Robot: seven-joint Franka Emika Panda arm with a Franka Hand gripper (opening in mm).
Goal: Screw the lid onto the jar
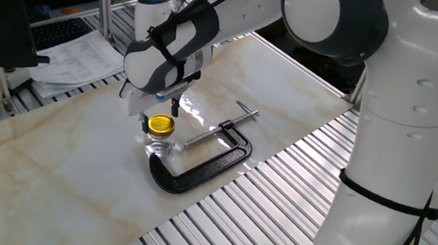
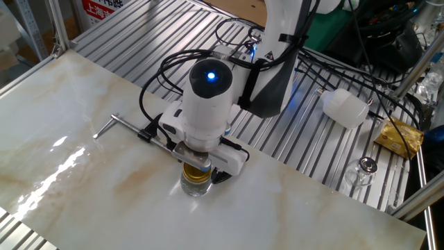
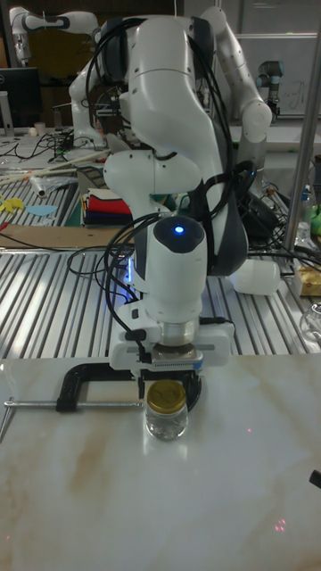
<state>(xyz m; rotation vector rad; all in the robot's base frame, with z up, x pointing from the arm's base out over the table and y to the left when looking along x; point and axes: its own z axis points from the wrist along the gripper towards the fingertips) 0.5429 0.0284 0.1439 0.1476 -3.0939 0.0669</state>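
Observation:
A small clear glass jar (image 1: 160, 144) (image 2: 195, 186) (image 3: 167, 423) stands upright on the marble tabletop. The yellow lid (image 1: 160, 127) (image 2: 195, 175) (image 3: 167, 397) sits on its mouth. My gripper (image 1: 159, 114) (image 2: 196, 165) (image 3: 168, 385) hangs straight down over the lid. It is open, with a dark finger (image 3: 142, 386) on each side of the lid's rim and a small gap to the lid. In the other fixed view the hand hides most of the lid's top.
A black C-clamp (image 1: 205, 164) (image 3: 82, 378) with a silver screw (image 2: 129, 126) lies right beside the jar. Off the marble, on the slatted metal, lie a white plastic bottle (image 2: 345, 107), a small glass (image 2: 361, 171) and a yellow packet (image 2: 399, 137).

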